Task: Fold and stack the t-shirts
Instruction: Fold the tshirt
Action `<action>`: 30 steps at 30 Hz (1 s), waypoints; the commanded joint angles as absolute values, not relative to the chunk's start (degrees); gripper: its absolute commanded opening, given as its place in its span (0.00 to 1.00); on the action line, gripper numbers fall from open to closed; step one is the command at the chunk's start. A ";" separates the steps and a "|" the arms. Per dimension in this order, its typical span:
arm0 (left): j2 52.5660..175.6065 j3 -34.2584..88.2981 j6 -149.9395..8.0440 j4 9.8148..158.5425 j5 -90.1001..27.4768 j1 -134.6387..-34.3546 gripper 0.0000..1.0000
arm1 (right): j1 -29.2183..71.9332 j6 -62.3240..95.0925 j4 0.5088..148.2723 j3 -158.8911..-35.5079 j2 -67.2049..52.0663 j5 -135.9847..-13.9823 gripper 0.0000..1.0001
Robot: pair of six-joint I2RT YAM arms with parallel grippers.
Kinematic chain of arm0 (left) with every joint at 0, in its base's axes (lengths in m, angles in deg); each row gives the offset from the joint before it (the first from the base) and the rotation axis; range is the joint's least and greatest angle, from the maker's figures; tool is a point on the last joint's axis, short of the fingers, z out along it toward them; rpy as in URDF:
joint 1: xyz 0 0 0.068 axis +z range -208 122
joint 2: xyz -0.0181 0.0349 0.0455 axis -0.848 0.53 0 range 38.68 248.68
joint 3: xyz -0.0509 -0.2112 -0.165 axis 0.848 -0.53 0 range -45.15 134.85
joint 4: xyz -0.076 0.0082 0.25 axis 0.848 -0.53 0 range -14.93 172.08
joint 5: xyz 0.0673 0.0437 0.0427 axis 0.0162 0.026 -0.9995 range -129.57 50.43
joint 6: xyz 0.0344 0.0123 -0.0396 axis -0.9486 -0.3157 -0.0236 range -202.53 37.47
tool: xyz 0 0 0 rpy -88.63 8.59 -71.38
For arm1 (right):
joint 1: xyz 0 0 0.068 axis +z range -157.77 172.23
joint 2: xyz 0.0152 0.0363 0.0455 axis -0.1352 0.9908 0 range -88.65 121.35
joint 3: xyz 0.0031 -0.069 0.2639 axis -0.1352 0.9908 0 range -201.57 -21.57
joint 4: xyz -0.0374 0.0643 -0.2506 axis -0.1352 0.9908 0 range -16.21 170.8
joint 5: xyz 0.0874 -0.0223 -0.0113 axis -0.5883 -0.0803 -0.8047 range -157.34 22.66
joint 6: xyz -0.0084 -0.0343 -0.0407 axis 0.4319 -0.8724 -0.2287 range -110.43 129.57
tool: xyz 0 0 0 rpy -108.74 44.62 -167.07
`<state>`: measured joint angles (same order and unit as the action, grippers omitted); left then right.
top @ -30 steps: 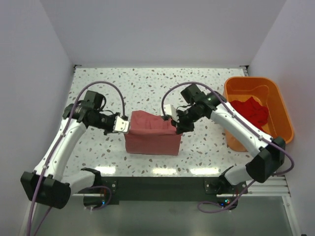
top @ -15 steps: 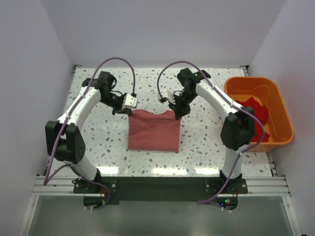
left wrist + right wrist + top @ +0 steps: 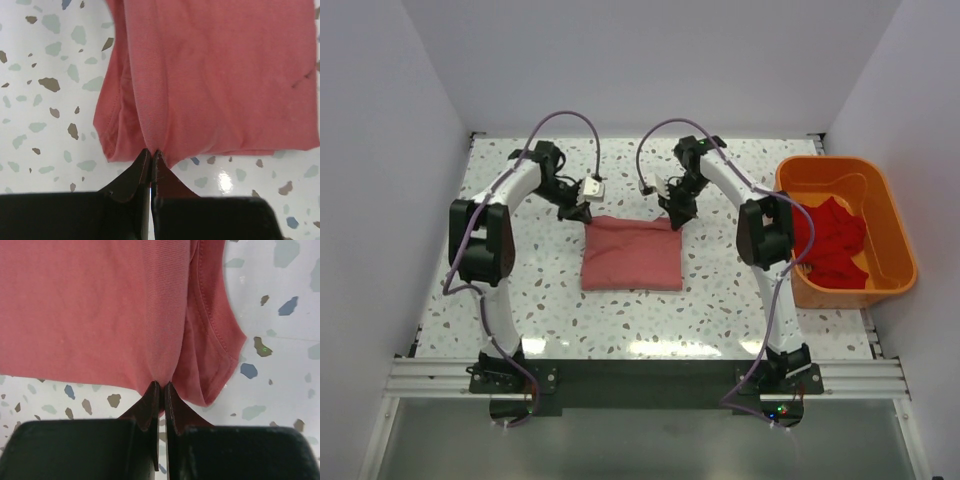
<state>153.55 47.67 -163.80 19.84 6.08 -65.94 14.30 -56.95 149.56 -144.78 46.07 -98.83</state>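
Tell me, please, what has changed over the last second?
The left gripper and right gripper carried the pink t-shirt by its edge away from the arm bases, laying it flat. Both stayed shut on it; the red t-shirt stayed in the orange tub.

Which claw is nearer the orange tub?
Right. The right claw is shut on the far right corner of the pink shirt, to the left of the orange tub. The left claw pinches the far left corner, across the shirt from the tub.
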 commanded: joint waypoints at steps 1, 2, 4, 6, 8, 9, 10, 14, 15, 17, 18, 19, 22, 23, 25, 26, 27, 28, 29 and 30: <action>156.36 50.91 -156.48 29.13 5.61 -65.82 0.00 | 13.76 -58.20 152.90 -146.81 48.28 -97.76 0.00; 157.84 51.18 -155.14 30.47 5.17 -66.25 0.00 | 13.68 -57.58 151.85 -145.77 48.81 -96.88 0.00; 159.69 51.44 -151.46 33.55 4.02 -66.52 0.00 | 13.59 -55.83 147.64 -144.27 49.16 -96.00 0.00; 161.02 51.36 -150.38 32.95 3.58 -66.96 0.00 | 13.59 -54.68 145.17 -143.64 49.95 -95.47 0.00; 162.17 50.57 -150.73 31.89 2.88 -67.05 0.00 | 13.67 -53.45 144.99 -144.34 50.48 -95.12 0.00; 162.08 48.39 -150.73 31.63 2.70 -67.14 0.00 | 13.76 -53.01 145.25 -144.44 50.65 -95.46 0.00; 160.86 47.06 -151.17 31.80 2.53 -66.96 0.00 | 14.02 -52.05 145.69 -143.91 50.40 -95.82 0.00; 154.71 37.93 -152.40 33.47 2.52 -66.96 0.00 | 16.04 -51.08 147.89 -134.27 45.40 -97.83 0.00; 153.22 34.86 -152.84 33.21 3.48 -66.87 0.00 | 16.48 -50.38 146.15 -131.02 43.03 -98.80 0.00; 148.65 30.45 -154.07 32.95 5.77 -66.70 0.00 | 18.07 -47.31 142.54 -121.61 36.18 -102.13 0.00; 147.15 29.04 -154.42 32.34 6.39 -66.70 0.01 | 18.51 -46.16 141.74 -119.06 34.15 -103.28 0.00; 144.35 27.90 -154.86 32.07 6.92 -66.70 0.02 | 19.47 -43.72 141.39 -115.29 31.09 -105.38 0.00; 139.86 25.17 -154.86 29.88 9.46 -66.70 0.21 | 19.65 -38.17 140.95 -112.36 28.69 -108.03 0.23; 138.89 24.90 -154.77 28.91 10.78 -66.79 0.28 | 19.30 -36.94 140.68 -112.53 28.07 -107.86 0.37; 136.34 24.99 -152.94 30.03 11.84 -66.79 0.45 | 17.12 -33.42 140.07 -114.80 27.81 -108.21 0.47; 135.54 25.07 -151.54 31.44 12.45 -67.22 0.47 | 16.15 -32.28 139.89 -116.12 28.24 -109.78 0.47; 134.93 25.25 -150.39 34.67 12.89 -67.49 0.48 | 15.27 -29.66 139.80 -117.44 28.68 -110.66 0.47; 134.31 25.51 -148.20 36.27 13.25 -68.01 0.49 | 14.04 -27.89 139.45 -119.98 29.21 -111.37 0.46; 134.31 26.38 -147.14 38.98 13.60 -69.50 0.50 | 13.68 -26.13 138.41 -121.13 30.69 -113.03 0.45; 134.65 27.00 -146.34 39.70 13.77 -70.47 0.50 | 13.59 -22.20 137.79 -122.10 31.40 -113.65 0.43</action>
